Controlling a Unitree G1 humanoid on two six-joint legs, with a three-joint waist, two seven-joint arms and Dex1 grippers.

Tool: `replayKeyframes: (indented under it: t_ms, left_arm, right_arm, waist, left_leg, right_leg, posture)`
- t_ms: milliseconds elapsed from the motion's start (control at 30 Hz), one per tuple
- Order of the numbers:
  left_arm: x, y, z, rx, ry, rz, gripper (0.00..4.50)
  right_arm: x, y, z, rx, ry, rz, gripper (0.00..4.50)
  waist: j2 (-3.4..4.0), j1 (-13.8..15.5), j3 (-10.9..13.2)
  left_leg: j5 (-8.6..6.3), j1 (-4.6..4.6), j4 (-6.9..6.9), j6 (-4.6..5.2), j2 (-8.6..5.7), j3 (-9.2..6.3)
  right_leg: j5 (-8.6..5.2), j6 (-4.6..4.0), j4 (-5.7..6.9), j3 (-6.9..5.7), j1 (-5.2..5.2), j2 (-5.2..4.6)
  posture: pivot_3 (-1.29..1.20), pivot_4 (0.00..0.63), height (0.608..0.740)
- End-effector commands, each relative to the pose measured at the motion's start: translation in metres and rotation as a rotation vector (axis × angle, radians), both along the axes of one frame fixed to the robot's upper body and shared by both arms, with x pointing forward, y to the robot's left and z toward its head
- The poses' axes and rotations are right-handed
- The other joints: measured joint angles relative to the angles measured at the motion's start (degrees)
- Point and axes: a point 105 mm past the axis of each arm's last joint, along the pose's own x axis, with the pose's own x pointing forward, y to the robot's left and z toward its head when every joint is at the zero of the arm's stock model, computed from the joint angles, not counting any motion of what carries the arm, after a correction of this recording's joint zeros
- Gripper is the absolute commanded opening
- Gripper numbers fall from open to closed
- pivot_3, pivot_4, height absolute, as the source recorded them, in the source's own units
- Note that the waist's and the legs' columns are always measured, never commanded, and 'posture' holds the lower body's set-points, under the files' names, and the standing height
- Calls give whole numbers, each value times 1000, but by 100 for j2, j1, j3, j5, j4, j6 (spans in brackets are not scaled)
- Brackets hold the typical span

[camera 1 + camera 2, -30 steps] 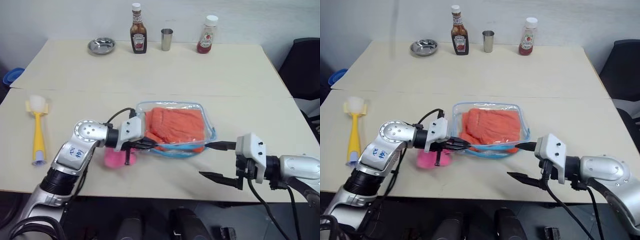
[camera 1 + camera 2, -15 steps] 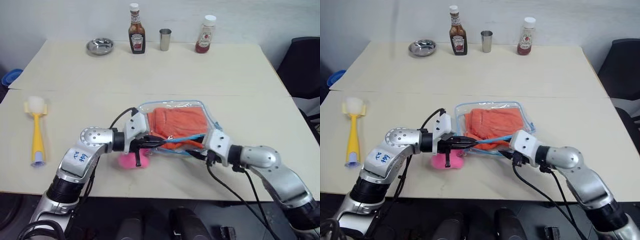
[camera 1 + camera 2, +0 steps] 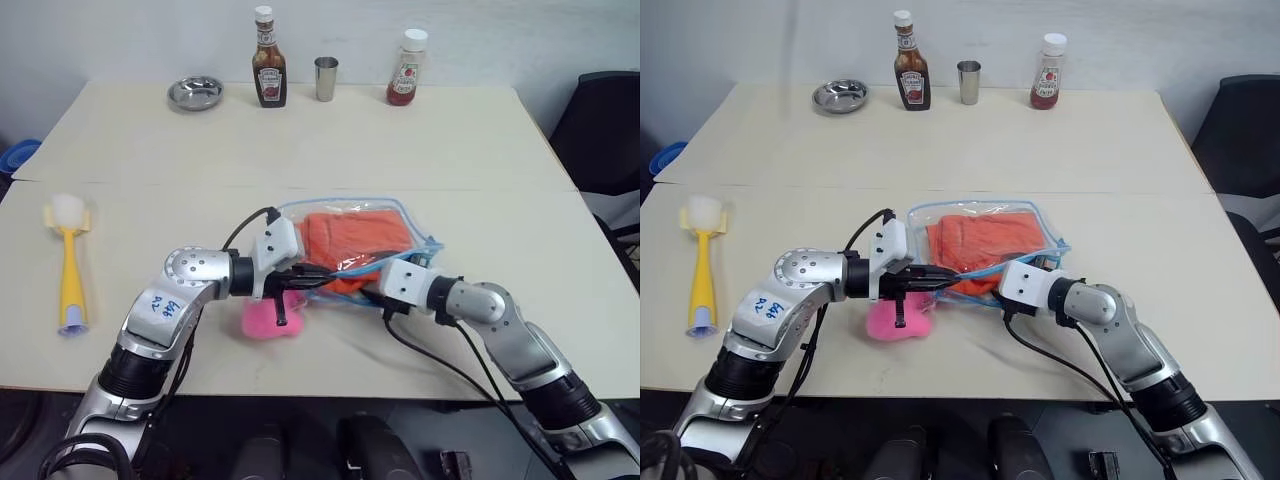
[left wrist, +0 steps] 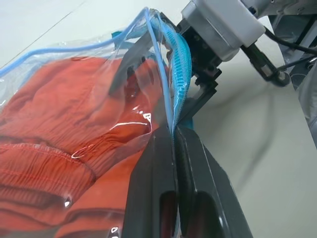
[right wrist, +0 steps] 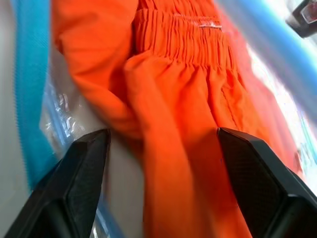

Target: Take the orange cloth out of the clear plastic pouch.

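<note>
The clear plastic pouch (image 3: 412,222) with light blue edging lies mid-table, and the orange cloth (image 3: 355,235) is folded inside it. My left gripper (image 3: 318,272) is shut on the blue edge (image 4: 178,64) of the pouch's mouth and holds it up. From the other side, my right gripper (image 5: 168,183) is open and pushed into that mouth. Its two black fingers (image 5: 74,188) stand wide on either side of a fold of the orange cloth (image 5: 178,99), without pinching it.
A fluffy pink pom-pom (image 3: 268,318) lies just under my left gripper. A yellow brush (image 3: 72,270) lies at the left. Two sauce bottles (image 3: 265,60), a metal cup (image 3: 326,78) and a metal bowl (image 3: 195,93) stand along the far edge. A black chair (image 3: 610,130) is beyond the right side.
My right arm swung in from the table's front right to the pouch, and its fingers now reach into the mouth around the cloth. My left gripper kept its hold on the pouch edge.
</note>
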Motion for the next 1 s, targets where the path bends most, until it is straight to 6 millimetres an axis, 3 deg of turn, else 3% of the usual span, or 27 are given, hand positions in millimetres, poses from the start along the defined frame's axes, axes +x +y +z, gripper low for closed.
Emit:
replayKeyframes:
  t_ms: [33,133,233,533,733,867,1000]
  left_arm:
    - [-4,-6,12,-28,-39,-36,0]
    - [-3,-8,13,-32,-40,-36,0]
    - [-2,-8,14,-38,-41,-31,0]
    - [12,-12,28,-147,-4,53,0]
    - [32,-20,37,-224,21,154,0]
    - [42,-18,19,-99,-47,200,0]
    - [56,-4,-8,93,-160,252,0]
  right_arm:
    - [5,3,-4,-35,-12,8,3641]
    - [12,2,-10,-101,-32,4,3641]
    - [16,2,-15,-120,-17,4,3052]
    - [8,12,-17,-169,-36,116,22]
    - [-14,19,-15,-265,-123,279,22]
    - [-29,21,-5,-314,-236,390,22]
    - [-53,12,18,-308,-291,507,22]
  waist:
    - [0,-1,0]
    - [0,-1,0]
    - [-2,-1,-2]
    - [-3,6,-2]
    - [-7,12,-4]
    - [-7,-11,-4]
    - [-7,1,-4]
  left_leg:
    - [0,0,0,0,0,0]
    - [1,3,2,-1,0,3]
    - [1,4,5,-2,0,3]
    - [2,3,8,-3,-1,5]
    - [2,2,9,-3,-3,4]
    - [3,3,6,-5,-2,9]
    - [5,3,5,-8,-2,12]
  right_leg:
    - [0,0,1,0,0,0]
    - [0,0,6,2,0,0]
    - [0,0,11,3,0,0]
    - [0,0,15,4,0,-2]
    - [0,0,14,2,-1,-3]
    - [0,0,17,7,-6,2]
    - [0,0,20,10,-10,2]
  posture:
    - [0,150,740]
    - [0,150,740]
    - [0,150,740]
    - [0,150,740]
    - [0,150,740]
    - [0,150,740]
    - [0,150,740]
